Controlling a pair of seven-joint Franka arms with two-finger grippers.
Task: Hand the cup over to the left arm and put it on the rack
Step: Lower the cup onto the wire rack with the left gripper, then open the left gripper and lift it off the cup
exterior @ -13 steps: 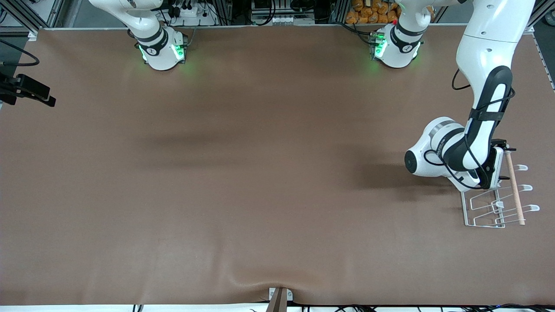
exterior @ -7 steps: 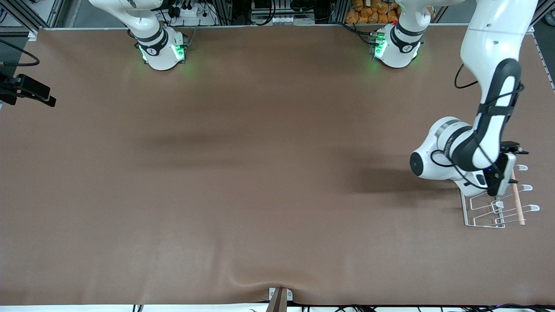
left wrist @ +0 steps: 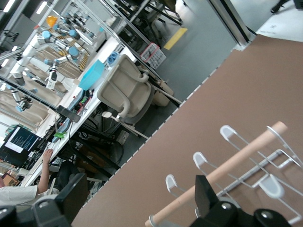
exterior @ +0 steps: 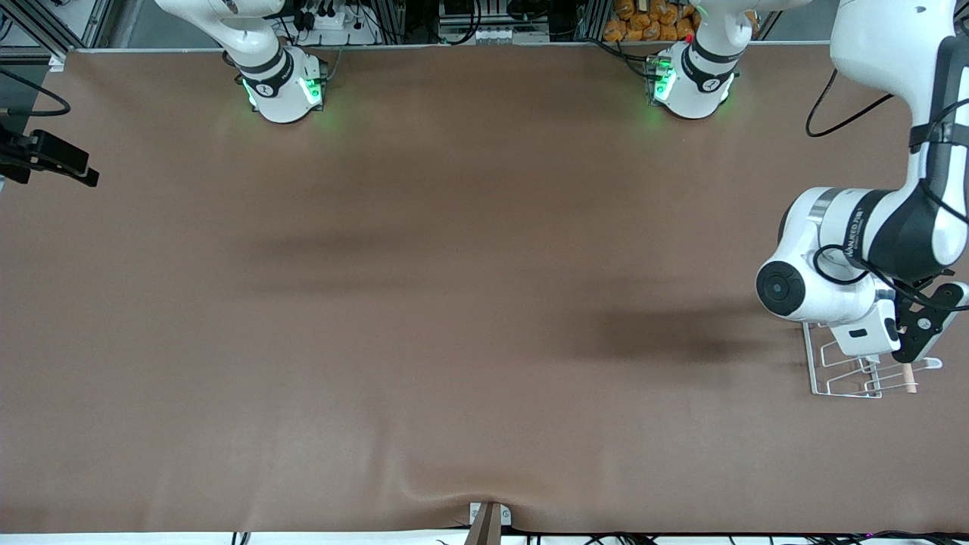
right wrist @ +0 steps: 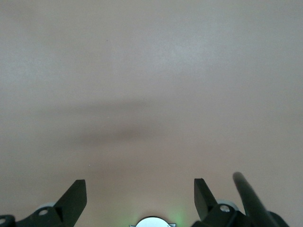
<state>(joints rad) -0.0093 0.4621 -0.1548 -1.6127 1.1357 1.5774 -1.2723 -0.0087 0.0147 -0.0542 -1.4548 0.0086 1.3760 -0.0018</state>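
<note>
The cup does not show in any view. The white wire rack (exterior: 821,372) stands near the left arm's end of the table, its wooden rod (exterior: 908,371) partly covered by the left arm's wrist. My left gripper (exterior: 925,333) hangs over the rack, open and empty. In the left wrist view my left gripper (left wrist: 139,201) has the rack's looped pegs (left wrist: 228,132) and rod (left wrist: 236,161) just past one finger. My right gripper (right wrist: 138,198) is open and empty over bare brown table. The right arm's base (exterior: 281,85) and gripper show in the front view.
A brown mat (exterior: 454,303) covers the whole table. My black right gripper (exterior: 53,157) juts in at the right arm's end. A clamp (exterior: 488,521) sits at the edge nearest the front camera. The table's edge (left wrist: 189,97) runs close by the rack.
The left arm has lifted and swung toward its end of the table, its wrist turning over the rack. The right arm has not moved.
</note>
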